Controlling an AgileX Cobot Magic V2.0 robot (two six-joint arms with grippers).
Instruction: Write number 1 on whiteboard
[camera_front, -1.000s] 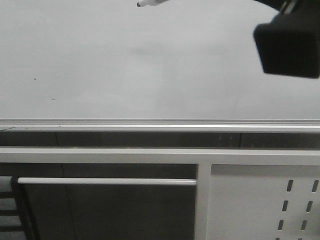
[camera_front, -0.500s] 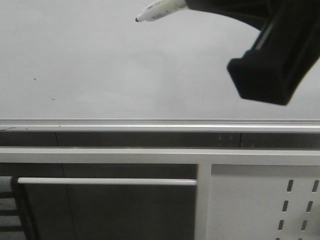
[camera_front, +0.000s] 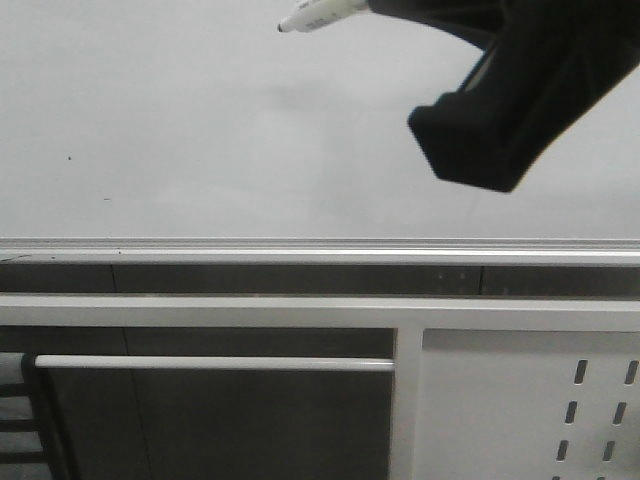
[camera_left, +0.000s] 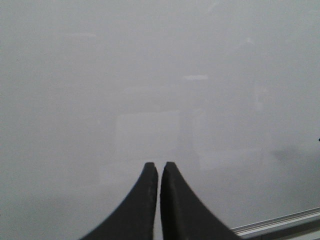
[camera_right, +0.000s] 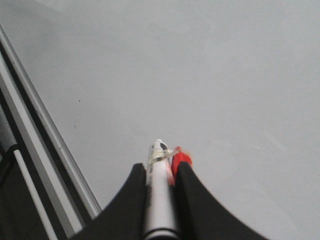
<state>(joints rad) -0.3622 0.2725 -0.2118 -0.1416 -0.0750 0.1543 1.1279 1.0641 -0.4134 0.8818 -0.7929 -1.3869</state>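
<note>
On the left of the front view the whiteboard (camera_front: 180, 140) is a plain grey-white surface with only a few small dark specks; no marker stroke is visible on it. Its silver bottom rail (camera_front: 200, 247) runs across the whole width. The left gripper (camera_left: 159, 172) appears only in its own wrist view, where its two black fingers are pressed almost together with nothing between them, pointing toward the bare board.

Near the top middle of the front view the white marker (camera_front: 318, 14) points its dark tip to the left, in front of the board; whether the tip touches the surface I cannot tell. Further right is the right gripper (camera_right: 161, 172), whose fingers are closed around the marker barrel, with a red piece (camera_right: 181, 159) beside it. At the lower right there is a white perforated panel (camera_front: 530, 400).
</note>
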